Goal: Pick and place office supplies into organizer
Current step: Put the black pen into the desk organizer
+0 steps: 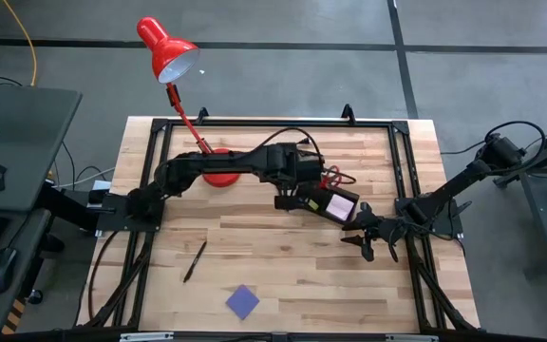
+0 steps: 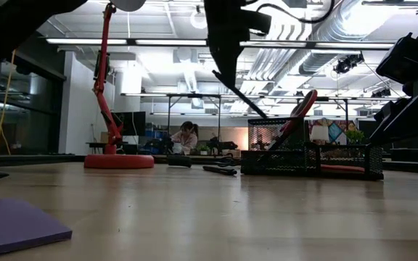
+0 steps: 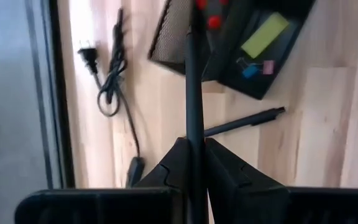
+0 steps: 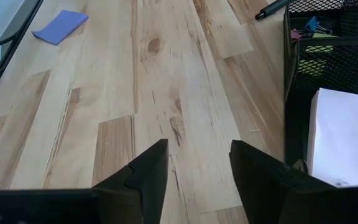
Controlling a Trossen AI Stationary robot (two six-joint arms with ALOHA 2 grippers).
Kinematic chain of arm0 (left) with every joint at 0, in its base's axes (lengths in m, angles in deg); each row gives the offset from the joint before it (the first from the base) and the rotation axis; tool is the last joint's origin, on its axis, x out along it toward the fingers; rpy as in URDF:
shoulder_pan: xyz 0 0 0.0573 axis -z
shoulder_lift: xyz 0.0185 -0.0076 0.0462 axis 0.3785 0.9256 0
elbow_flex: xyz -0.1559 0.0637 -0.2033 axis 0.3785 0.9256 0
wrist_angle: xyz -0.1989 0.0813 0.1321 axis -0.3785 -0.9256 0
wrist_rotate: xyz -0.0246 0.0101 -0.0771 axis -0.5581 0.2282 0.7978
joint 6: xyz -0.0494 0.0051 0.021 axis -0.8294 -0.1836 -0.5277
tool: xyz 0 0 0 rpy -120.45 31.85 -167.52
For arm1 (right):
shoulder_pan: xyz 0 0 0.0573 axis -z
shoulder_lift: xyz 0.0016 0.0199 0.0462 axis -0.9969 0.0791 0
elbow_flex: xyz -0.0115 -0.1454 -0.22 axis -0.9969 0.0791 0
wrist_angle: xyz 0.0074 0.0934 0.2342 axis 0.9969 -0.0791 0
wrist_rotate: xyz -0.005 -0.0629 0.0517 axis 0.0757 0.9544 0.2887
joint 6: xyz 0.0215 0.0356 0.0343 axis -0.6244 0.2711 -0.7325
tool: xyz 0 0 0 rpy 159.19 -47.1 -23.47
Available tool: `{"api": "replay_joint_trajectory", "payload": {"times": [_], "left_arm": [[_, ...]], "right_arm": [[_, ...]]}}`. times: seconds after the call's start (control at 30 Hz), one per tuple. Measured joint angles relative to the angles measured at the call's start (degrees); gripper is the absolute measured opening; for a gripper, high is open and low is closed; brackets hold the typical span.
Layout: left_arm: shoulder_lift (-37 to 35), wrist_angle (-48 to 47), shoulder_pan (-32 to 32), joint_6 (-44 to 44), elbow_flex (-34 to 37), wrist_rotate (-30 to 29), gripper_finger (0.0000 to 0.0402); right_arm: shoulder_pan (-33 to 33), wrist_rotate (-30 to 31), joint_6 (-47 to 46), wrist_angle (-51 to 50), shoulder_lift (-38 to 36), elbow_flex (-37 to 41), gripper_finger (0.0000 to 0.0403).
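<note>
Your pen is pinched at a slant in the left gripper, hanging over the organizer near the table's middle, tip aimed at its tall mesh section, presumably so it drops in standing. You still have two more pens and the blue-purple note pad lying loose. The right gripper waits beside the organizer, fingers spread and empty.

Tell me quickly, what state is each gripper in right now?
Left gripper: closed, holding a dark pen.
Right gripper: open, holding nothing.
</note>
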Motion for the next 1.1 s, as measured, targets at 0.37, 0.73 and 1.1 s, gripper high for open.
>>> {"api": "replay_joint_trajectory", "payload": {"times": [0.37, 0.73, 1.1], "left_arm": [[0.0, 2.8, -0.1, 15.5, 0.0, 1.5, 0.0021], [0.0, 7.7, -0.2, 27.3, 0.0, 0.6, 0.0053], [2.6, 5.9, -0.2, 25.2, 0.0, -7.0, 0.004]], "right_arm": [[0.0, 0.0, 0.0, 0.0, 0.0, 0.0, 0.0167], [0.0, 0.0, 0.0, 0.0, 0.0, 0.0, 0.017], [0.0, 0.0, 0.0, 0.0, 0.0, 0.0, 0.0157]]}}
